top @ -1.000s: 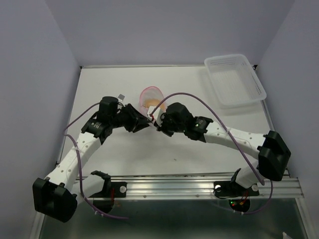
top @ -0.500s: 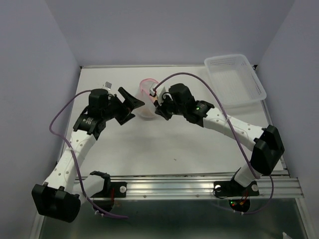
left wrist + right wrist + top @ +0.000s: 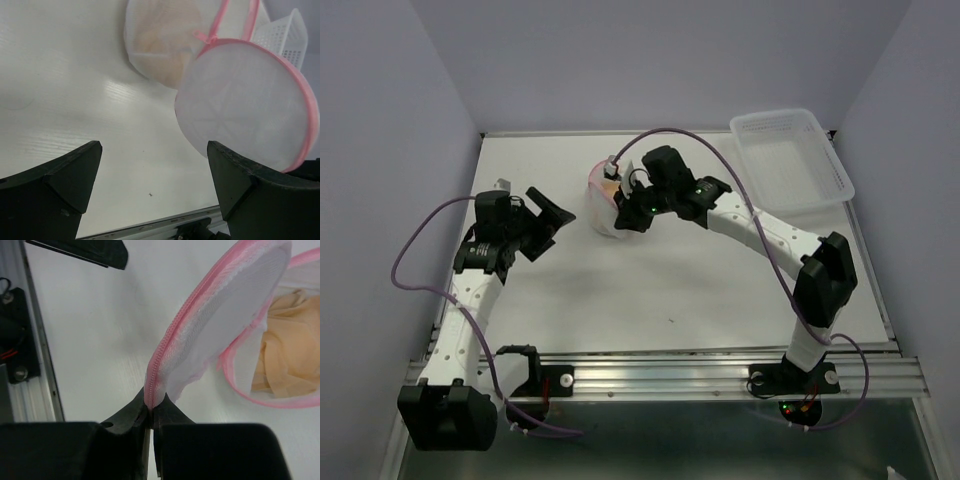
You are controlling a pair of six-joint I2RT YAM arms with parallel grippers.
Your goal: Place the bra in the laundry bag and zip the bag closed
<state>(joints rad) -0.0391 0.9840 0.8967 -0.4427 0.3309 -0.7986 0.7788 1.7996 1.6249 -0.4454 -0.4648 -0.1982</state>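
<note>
Over the table point(image 3: 720, 290), outstretched right claw point(image 3: 151, 410) pinching laundry bag point(image 3: 225, 315) rim, left claw point(image 3: 154, 150) agape nearby

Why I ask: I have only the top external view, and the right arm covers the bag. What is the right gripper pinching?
Observer: In the right wrist view, the right gripper is shut on the pink zipper rim of the laundry bag.
Operator: Is the bra inside?
Observer: Yes, the bra lies in the bag's lower half, behind the lifted lid.
Operator: And the zipper?
Observer: Unzipped. In the left wrist view, the round flap stands up and away from the half that holds the bra.
</note>
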